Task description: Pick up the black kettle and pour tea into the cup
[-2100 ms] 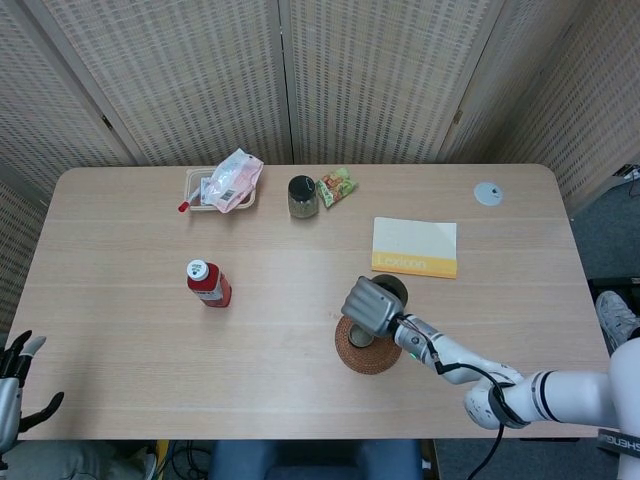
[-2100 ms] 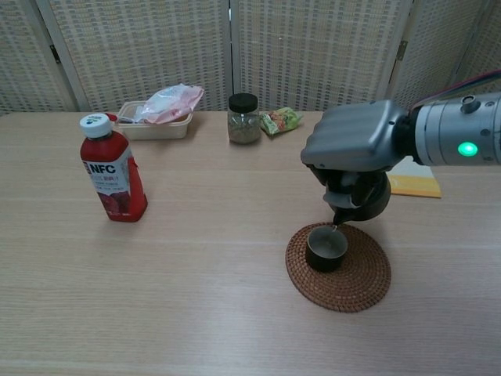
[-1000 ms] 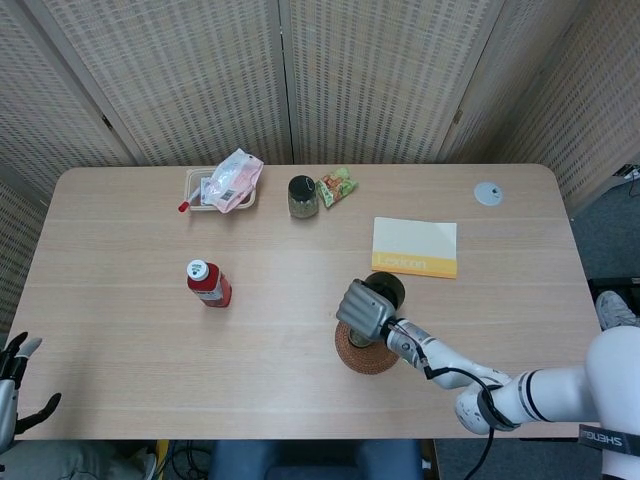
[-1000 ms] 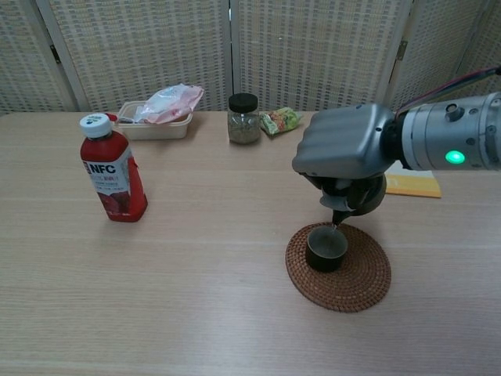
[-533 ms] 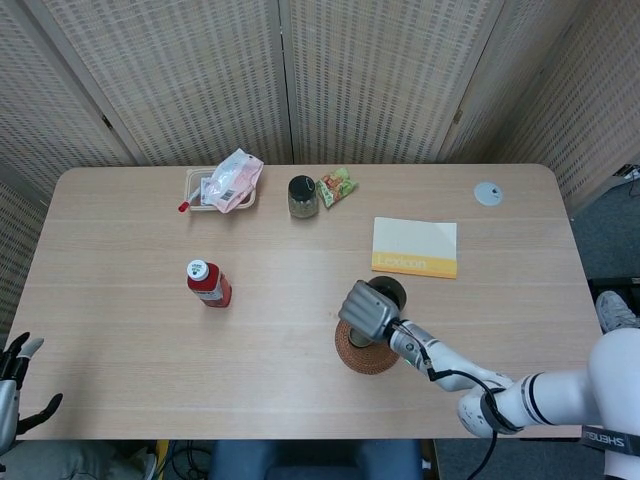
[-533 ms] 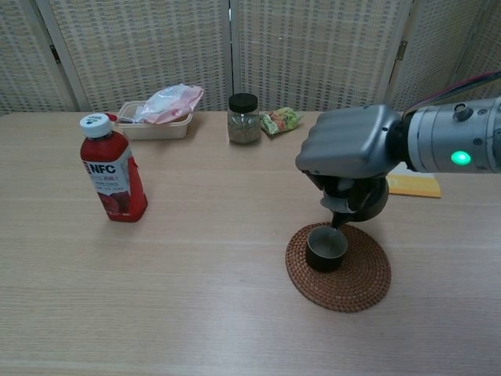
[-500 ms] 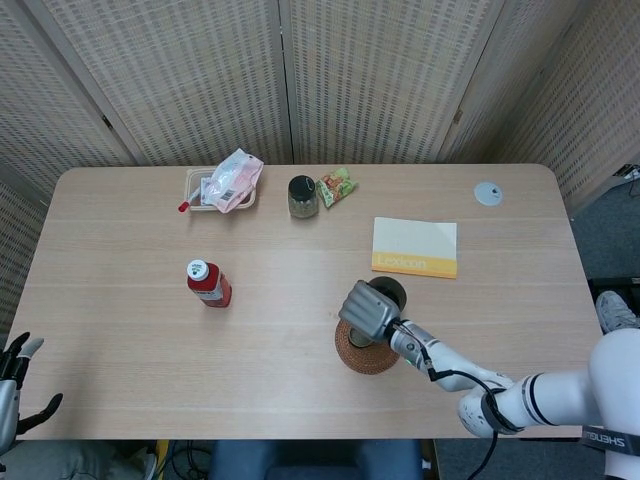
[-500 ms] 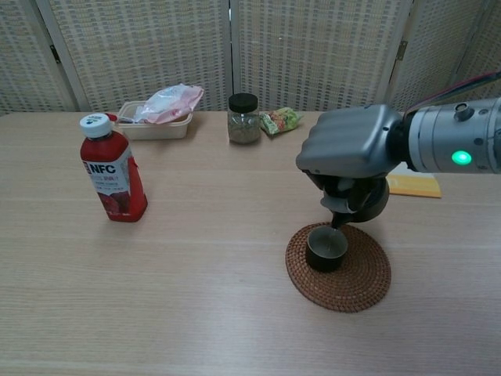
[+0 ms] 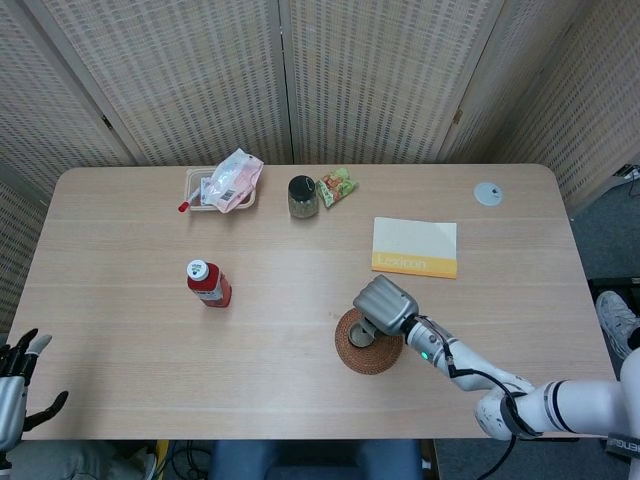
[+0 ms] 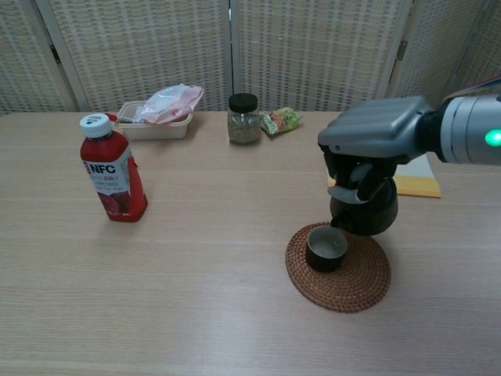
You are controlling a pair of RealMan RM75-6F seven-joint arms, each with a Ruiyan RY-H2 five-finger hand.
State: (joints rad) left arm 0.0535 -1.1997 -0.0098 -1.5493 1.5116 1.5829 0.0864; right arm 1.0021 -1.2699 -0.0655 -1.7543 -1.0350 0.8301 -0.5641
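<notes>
My right hand (image 10: 377, 135) grips the black kettle (image 10: 365, 208) from above and holds it nearly upright. The kettle hangs just right of and behind the small dark cup (image 10: 326, 247), its base close over the rim of the round woven coaster (image 10: 354, 285) that the cup stands on. Seen from the head, my right hand (image 9: 386, 302) hides most of the kettle, and the cup (image 9: 360, 338) sits on the coaster (image 9: 379, 359) at the hand's lower left. My left hand (image 9: 20, 388) hangs off the table's near left corner, fingers spread and holding nothing.
A red juice bottle (image 10: 112, 168) stands at the left. Along the far side are a food container with a pink bag (image 10: 160, 110), a dark-lidded jar (image 10: 243, 118) and a green snack packet (image 10: 281, 120). A yellow booklet (image 9: 415, 246) lies behind the kettle; a white disc (image 9: 487, 193) sits far right.
The kettle was tipped with its spout over the cup; now my right hand has swung it right and brought it back nearly upright. The left hand has barely moved.
</notes>
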